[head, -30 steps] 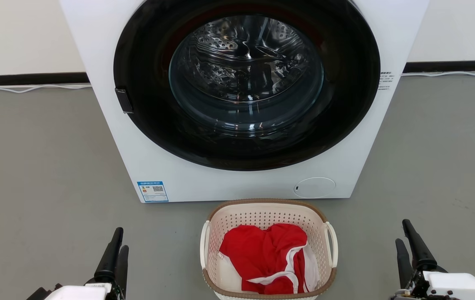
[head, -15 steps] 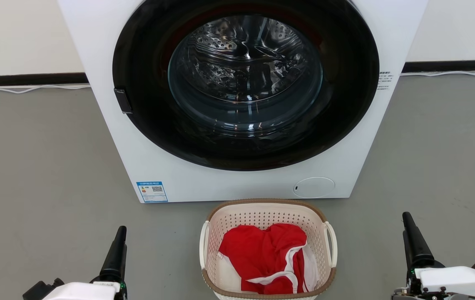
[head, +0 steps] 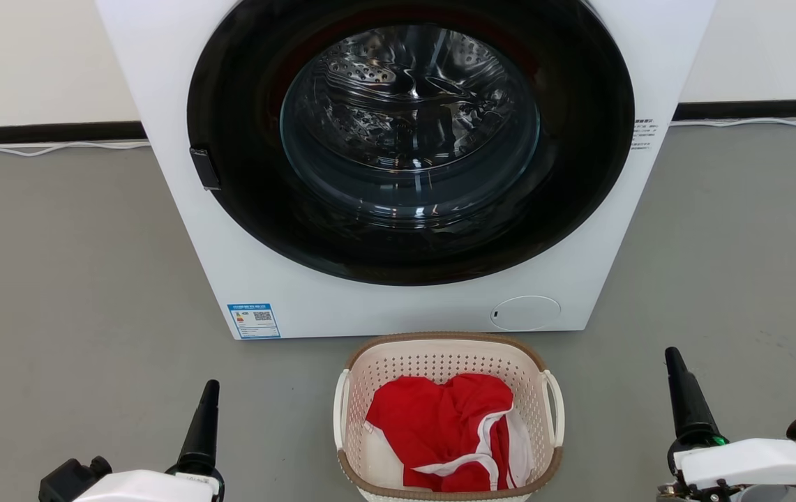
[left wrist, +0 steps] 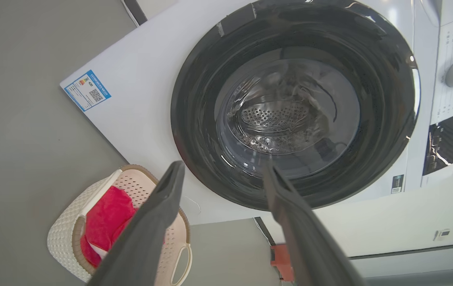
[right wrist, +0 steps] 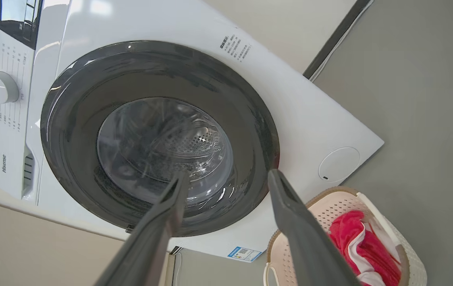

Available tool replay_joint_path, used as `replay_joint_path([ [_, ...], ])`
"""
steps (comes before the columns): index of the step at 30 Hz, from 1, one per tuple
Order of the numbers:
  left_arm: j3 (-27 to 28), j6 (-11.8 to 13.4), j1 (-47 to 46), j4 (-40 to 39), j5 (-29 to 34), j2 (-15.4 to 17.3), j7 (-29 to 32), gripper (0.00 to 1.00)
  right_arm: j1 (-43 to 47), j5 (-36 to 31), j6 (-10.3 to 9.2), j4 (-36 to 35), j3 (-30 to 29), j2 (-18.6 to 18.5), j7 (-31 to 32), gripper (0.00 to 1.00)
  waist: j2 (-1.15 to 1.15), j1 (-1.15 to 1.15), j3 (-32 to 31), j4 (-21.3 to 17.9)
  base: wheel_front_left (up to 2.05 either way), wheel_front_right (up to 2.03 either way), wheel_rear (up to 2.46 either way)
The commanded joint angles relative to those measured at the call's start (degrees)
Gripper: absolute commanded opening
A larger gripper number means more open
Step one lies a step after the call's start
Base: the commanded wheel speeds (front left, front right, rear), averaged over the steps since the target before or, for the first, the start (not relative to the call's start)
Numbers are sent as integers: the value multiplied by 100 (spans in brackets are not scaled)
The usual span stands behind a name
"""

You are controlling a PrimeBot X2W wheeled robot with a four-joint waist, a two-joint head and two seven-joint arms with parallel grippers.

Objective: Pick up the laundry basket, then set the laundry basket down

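Laundry basket (head: pixel 439 364): stands upright on the grey floor (head: pixel 56 293), at the near centre, just in front of the white washing machine (head: pixel 251 265). Whether its far rim touches the machine's front panel cannot be told. It holds a red garment (head: pixel 432 425) with white trim, heaped in the bottom. One white loop handle (head: pixel 339 408) shows on the left side and another on the right; neither is touched.

Left gripper (head: pixel 211 385): raised at near left, well apart from the basket, pointing toward the far side. In the left wrist view its two dark fingers (left wrist: pixel 162 206) stand spread, with a clear gap and nothing between them.

Right gripper (head: pixel 671 352): raised at near right, well apart from the basket's right handle, also pointing away. In the right wrist view its fingers (right wrist: pixel 293 214) are likewise parted and empty.

Machine: the round dark door (head: pixel 579 174) faces the robot, and the steel drum shows through the glass. A blue label (head: pixel 254 321) sits at the lower left of the front panel
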Motion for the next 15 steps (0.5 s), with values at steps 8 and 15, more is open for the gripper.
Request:
replay_joint_path([
  [8, 80, 11, -149, -101, 843, 55, -211, 100, -142, -1107, 21, -148, 183, -203, -216, 100, 0, -1, -9, -27, 0, 0, 0],
  [15, 100, 17, -121, -110, 1381, 61, -314, 100, -160, -1729, 23, -27, 204, -248, -317, 100, 0, 0, -14, -50, 0, 0, 0],
])
